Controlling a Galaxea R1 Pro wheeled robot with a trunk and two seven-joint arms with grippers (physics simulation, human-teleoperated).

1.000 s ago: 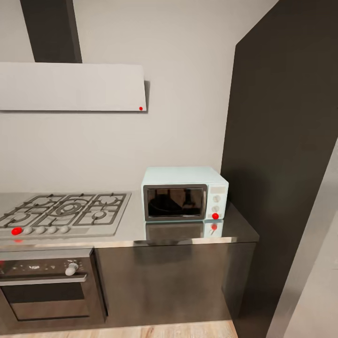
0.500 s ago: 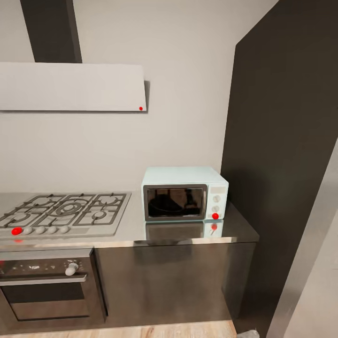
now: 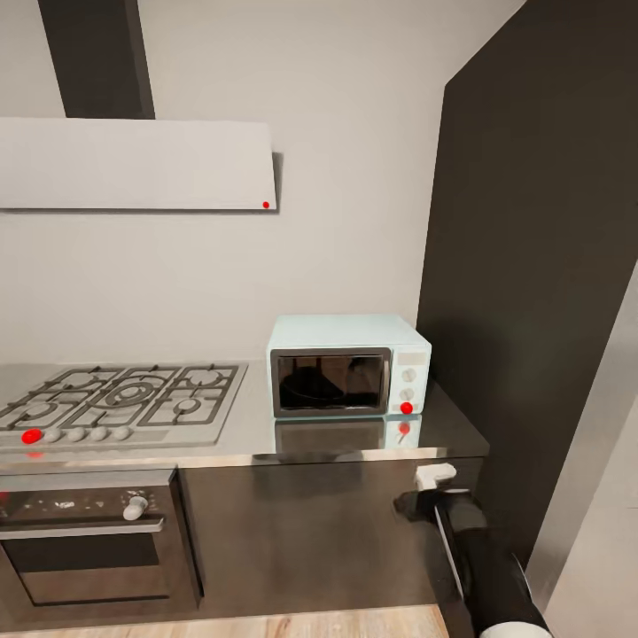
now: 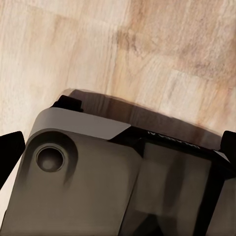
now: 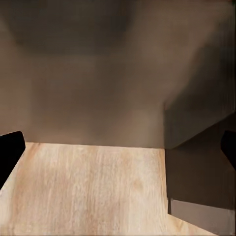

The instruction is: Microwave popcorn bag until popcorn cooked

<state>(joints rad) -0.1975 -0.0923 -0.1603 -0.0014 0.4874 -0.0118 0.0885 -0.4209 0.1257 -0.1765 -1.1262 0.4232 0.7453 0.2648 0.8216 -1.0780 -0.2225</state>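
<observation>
Two dark fingertips [image 5: 10, 152] sit at opposite edges of the right wrist view, far apart with nothing between them, so the right jaws are released. They face a dark cabinet front [image 5: 88, 78] above a strip of light wood floor [image 5: 88, 191]. In the head view the right gripper [image 3: 427, 492] has its white tip and black body in front of the dark cabinet fronts, just below the front right corner of the desk [image 3: 257, 434].

Left jaws likewise stand released: a dark fingertip [image 4: 9, 152] at each edge of the left wrist view, well apart, grasping nothing. Between them lies the robot's grey base [image 4: 98, 182], with wood floor [image 4: 147, 49] beyond it.

On the desk, the microwave [image 3: 348, 365] stands at the right end, close to the tall dark panel [image 3: 532, 266] that bounds that side. Its dark glass door is shut, its white side panel carries two knobs, and a red dot [image 3: 406, 408] marks the lower part of that panel. Its reflection shows in the glossy steel just in front. A gas hob [image 3: 124, 399] occupies the left part of the desk, with a row of knobs along its front edge. Below it sits a built-in oven [image 3: 89, 540]. A pale extractor hood [image 3: 133, 164] hangs on the wall above the hob.
</observation>
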